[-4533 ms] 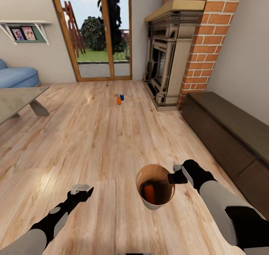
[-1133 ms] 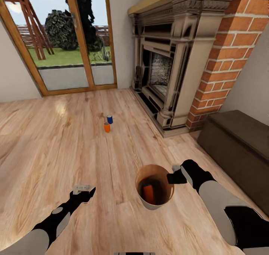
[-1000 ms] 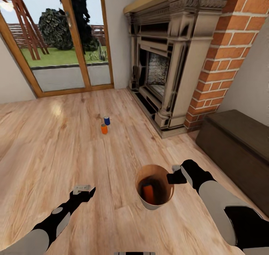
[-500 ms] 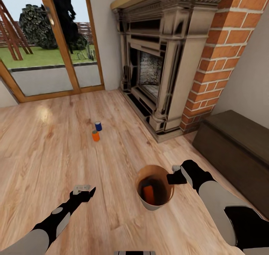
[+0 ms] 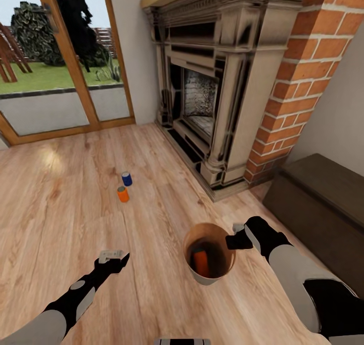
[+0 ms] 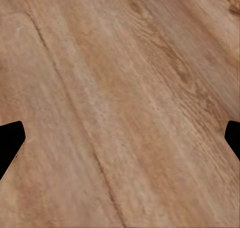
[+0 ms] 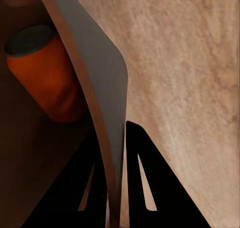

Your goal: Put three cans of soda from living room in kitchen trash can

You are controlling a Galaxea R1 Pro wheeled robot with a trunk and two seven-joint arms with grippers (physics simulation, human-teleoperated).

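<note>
Bright, even daylight comes through the glass doors (image 5: 60, 72), leaving a pale glare patch on the wood floor (image 5: 50, 159) just in front of them. Shadows are faint. Straight lines lean near the head view's edges, and both wrist views look soft and blurred.

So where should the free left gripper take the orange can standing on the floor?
Probably around the orange can's side wall at mid-height, coming down from above and the robot's side. It stands upright, with the blue can close behind it, so the near side is freer. The left gripper is open.
</note>
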